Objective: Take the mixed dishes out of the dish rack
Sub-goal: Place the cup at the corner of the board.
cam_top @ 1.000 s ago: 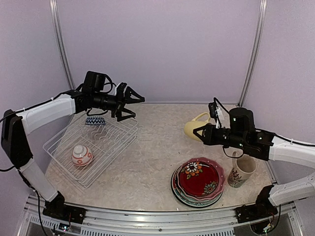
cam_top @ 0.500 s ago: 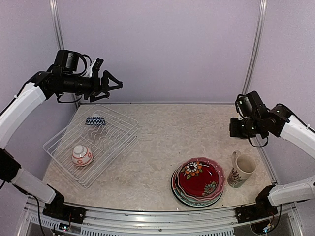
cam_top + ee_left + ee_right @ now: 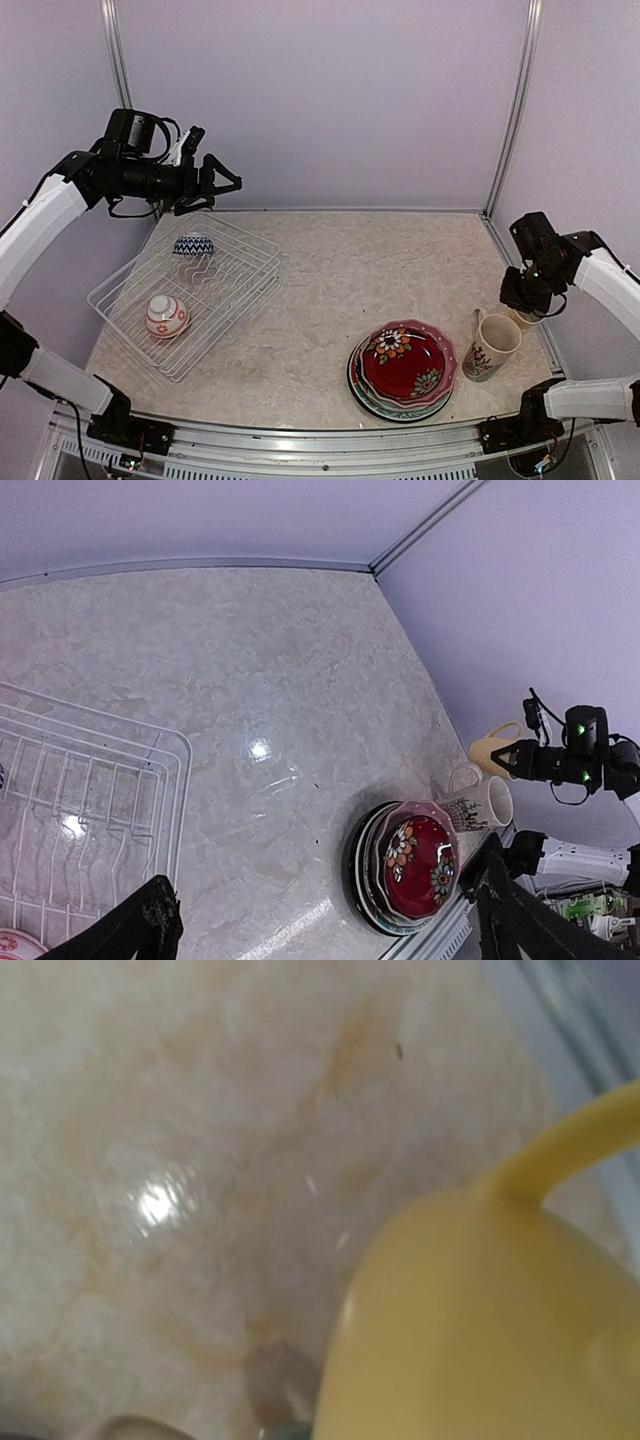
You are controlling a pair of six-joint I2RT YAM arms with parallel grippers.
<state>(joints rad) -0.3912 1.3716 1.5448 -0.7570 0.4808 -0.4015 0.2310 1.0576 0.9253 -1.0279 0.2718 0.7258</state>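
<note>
No words, labels, brands or numbers can be read in any view; the yellow mug point(image 3: 492, 752) is plain glaze, the cream floral mug point(image 3: 490, 347), the plates point(image 3: 403, 368) and the bowls point(image 3: 166, 316) carry only painted patterns, and the dish rack point(image 3: 235, 275) bears no lettering

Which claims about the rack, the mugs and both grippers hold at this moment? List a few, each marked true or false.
1. Two bowls sit in the dish rack: a blue-patterned bowl and a red-patterned bowl. True.
2. The left gripper is shut on a plate. False: it is open and empty, raised above the rack.
3. The right gripper holds the yellow mug. True.
4. The cream floral mug lies in the rack. False: it stands upright on the table beside the plate stack.
</note>
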